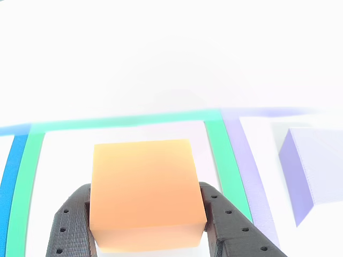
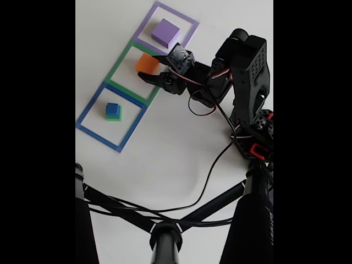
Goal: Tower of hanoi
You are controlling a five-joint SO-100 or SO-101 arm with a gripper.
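Note:
The orange cube [image 1: 143,193] sits between the two dark fingers of my gripper [image 1: 146,186], which is shut on it from both sides. In the fixed view the orange cube [image 2: 146,62] is inside the green square outline [image 2: 118,65], with my gripper [image 2: 149,67] around it. The pale-purple slab [image 2: 166,32] lies in the purple outline [image 2: 190,23]; it also shows at the right in the other view as the purple slab [image 1: 313,171]. The small blue cube [image 2: 113,108] rests on the green cube [image 2: 114,117] inside the blue outline [image 2: 88,113].
The arm's body and base [image 2: 250,82] stand to the right of the outlines, with cables [image 2: 214,165] trailing over the white table. Black stand bars [image 2: 165,231] cross the bottom of the fixed view.

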